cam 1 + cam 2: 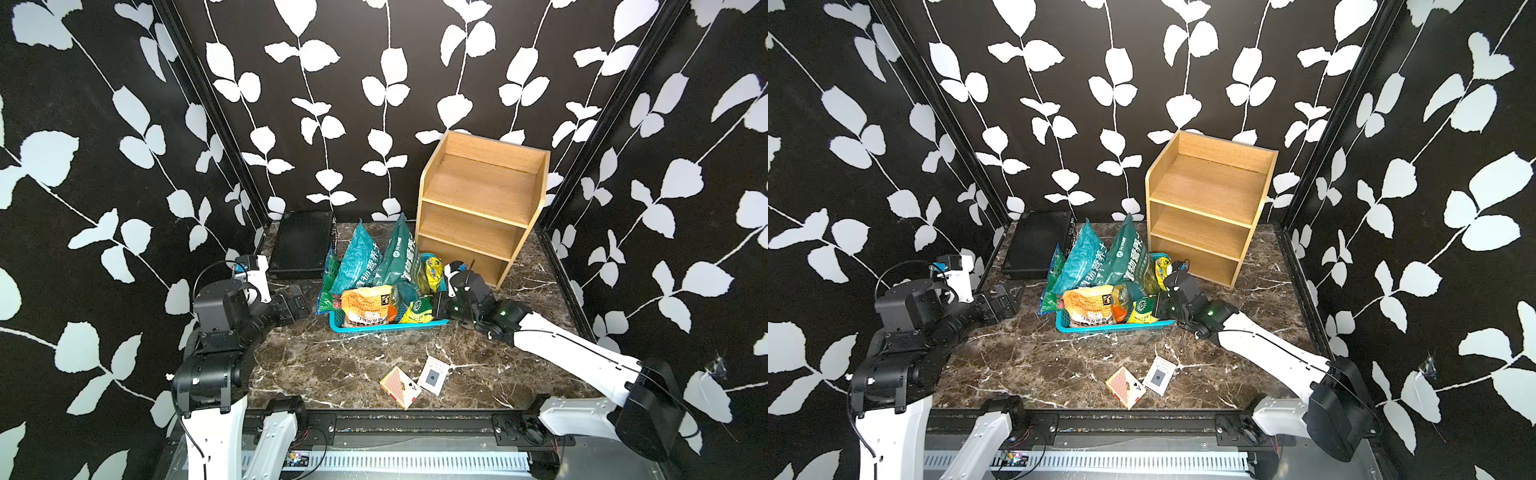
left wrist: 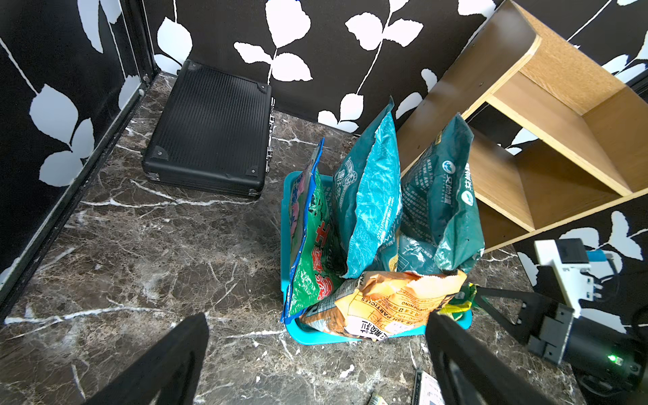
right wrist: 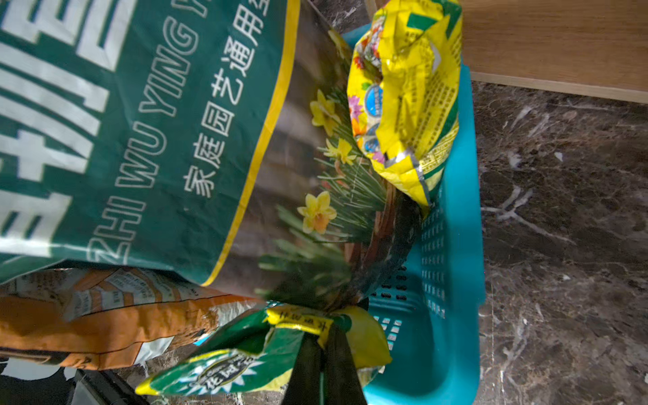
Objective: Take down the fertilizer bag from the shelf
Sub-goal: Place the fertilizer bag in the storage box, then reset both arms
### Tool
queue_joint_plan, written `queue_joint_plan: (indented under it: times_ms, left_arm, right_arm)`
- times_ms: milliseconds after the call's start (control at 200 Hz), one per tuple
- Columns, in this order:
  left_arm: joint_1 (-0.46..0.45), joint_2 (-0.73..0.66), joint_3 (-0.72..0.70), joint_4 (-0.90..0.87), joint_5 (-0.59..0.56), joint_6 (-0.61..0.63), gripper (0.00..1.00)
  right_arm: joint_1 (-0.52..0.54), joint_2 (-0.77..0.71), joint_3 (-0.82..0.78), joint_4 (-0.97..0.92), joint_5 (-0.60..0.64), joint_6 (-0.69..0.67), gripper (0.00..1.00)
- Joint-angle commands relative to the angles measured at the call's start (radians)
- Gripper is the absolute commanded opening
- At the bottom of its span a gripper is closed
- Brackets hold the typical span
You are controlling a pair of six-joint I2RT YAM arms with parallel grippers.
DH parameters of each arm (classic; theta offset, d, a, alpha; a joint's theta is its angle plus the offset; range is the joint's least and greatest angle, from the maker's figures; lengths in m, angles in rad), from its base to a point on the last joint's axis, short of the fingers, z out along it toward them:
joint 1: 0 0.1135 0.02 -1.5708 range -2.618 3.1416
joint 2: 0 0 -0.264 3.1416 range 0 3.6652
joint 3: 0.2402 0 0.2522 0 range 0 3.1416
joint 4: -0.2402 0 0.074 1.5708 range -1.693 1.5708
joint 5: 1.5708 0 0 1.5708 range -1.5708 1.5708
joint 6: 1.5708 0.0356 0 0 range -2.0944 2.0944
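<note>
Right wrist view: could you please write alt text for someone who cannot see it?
The right gripper is shut on a small green-and-yellow bag in the turquoise basket, beside a large green bag, an orange bag and a yellow bag.

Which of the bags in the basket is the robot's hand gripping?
The small green-and-yellow starburst-logo bag at the turquoise basket's front corner: the right hand is shut on its crumpled edge; the others lie free.

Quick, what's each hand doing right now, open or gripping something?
Left hand: open, empty.
Right hand: closed, pinching the small green-and-yellow bag.
</note>
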Motion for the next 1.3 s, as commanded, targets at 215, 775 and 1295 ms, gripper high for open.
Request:
queue_joint_plan:
  times_ms: [215, 775, 1295]
  left_arm:
    - [0.003, -0.009, 0.004, 0.011, -0.002, 0.009, 0.99]
    - [0.003, -0.245, -0.310, 0.256, -0.387, -0.140, 0.99]
    - [0.031, 0.030, -0.771, 0.767, -0.889, -0.276, 0.99]
  right_arm:
    - [0.045, 0.190, 0.037, 0.032, -0.009, -0.089, 0.00]
    - [0.077, -0.230, -0.008, -0.060, 0.391, -0.267, 0.99]
    - [-0.009, -0.415, -0.479, 0.510, 0.910, -0.808, 1.00]
